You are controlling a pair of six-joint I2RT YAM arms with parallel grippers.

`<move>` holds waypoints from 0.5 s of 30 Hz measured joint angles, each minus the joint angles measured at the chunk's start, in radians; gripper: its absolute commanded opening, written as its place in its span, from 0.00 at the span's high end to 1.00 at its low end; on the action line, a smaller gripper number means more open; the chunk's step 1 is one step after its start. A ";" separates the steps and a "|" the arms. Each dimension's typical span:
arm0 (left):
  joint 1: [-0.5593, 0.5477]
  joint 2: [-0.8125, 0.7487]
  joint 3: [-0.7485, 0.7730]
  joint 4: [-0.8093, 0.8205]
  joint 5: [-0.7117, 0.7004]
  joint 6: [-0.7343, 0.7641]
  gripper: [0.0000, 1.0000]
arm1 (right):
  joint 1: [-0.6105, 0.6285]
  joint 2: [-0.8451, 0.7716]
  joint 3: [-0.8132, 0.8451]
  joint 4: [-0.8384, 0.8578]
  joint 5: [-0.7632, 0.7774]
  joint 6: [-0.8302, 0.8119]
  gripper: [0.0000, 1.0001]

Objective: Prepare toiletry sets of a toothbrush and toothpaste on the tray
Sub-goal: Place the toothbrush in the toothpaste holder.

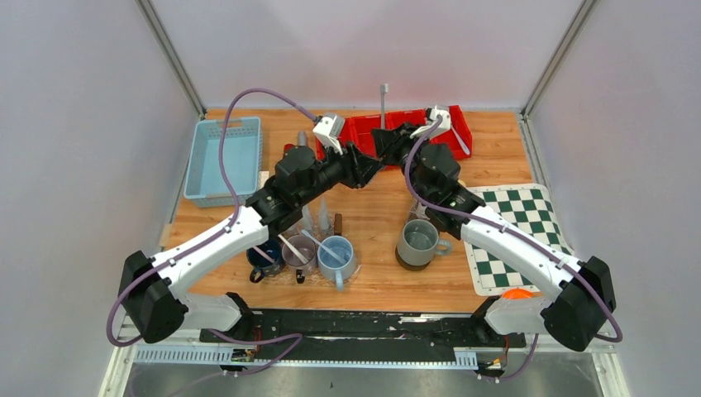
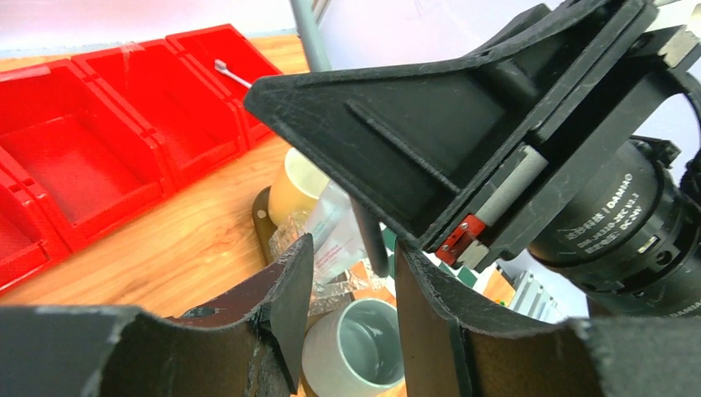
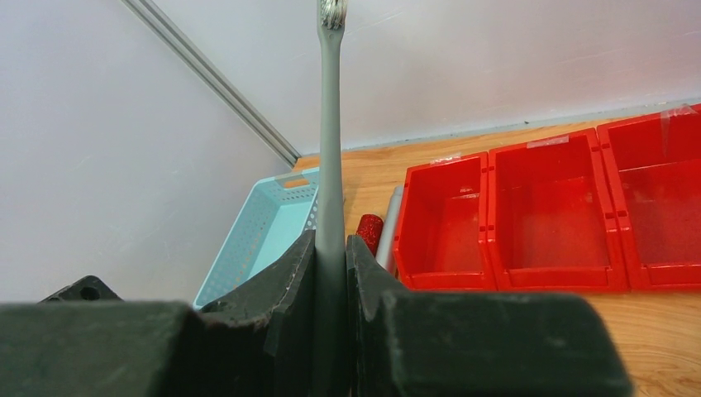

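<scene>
right end effector point(image 3: 331, 252) clamped on toothbrush point(image 3: 331, 149), brush upright, head up, by far red bins point(image 3: 537, 219), left end effector point(image 2: 354, 265) jaws apart, just beside handle's lower end, above desk point(image 2: 165, 256)

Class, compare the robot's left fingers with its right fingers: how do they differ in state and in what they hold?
The right gripper is shut on a thin grey toothbrush, upright, head on top; the left gripper has its fingers apart. The right gripper carries the toothbrush; the left gripper grips nothing, though the handle's lower end shows near its gap. Both are black and meet by the red plastic bins.
</scene>
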 measured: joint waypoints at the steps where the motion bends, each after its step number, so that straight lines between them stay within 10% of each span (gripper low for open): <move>1: -0.001 0.001 0.002 -0.001 0.003 -0.003 0.53 | 0.003 0.003 0.000 0.003 0.000 0.000 1.00; 15: -0.006 0.012 0.005 -0.014 0.013 -0.034 1.00 | 0.030 0.016 0.000 0.039 0.007 -0.014 0.91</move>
